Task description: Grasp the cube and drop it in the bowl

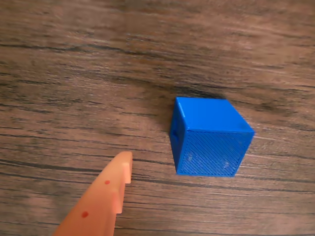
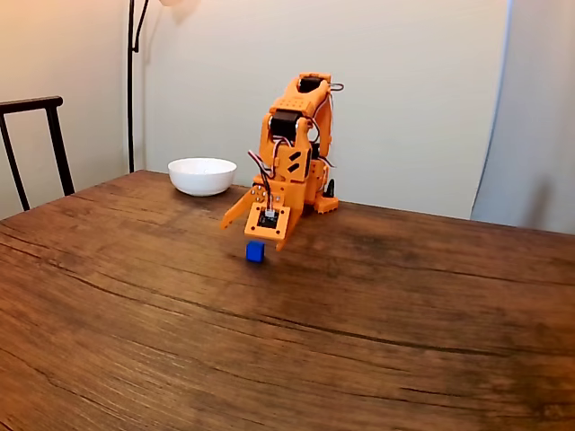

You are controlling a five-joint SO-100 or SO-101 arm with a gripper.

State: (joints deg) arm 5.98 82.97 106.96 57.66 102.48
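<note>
A small blue cube point(image 2: 255, 252) rests on the brown wooden table point(image 2: 359, 341), just in front of the orange arm. My gripper point(image 2: 252, 233) hovers right above it, open, with one finger splayed out to the left and nothing held between the jaws. In the wrist view the cube point(image 1: 209, 142) sits on the wood right of centre, and one orange finger point(image 1: 106, 196) points up from the lower left, apart from the cube. The white bowl point(image 2: 202, 175) stands at the table's far edge, behind and to the left of the arm.
The arm's base point(image 2: 314, 193) stands near the table's back edge. A dark chair back point(image 2: 36, 135) and a thin lamp pole point(image 2: 132, 81) rise behind the table at the left.
</note>
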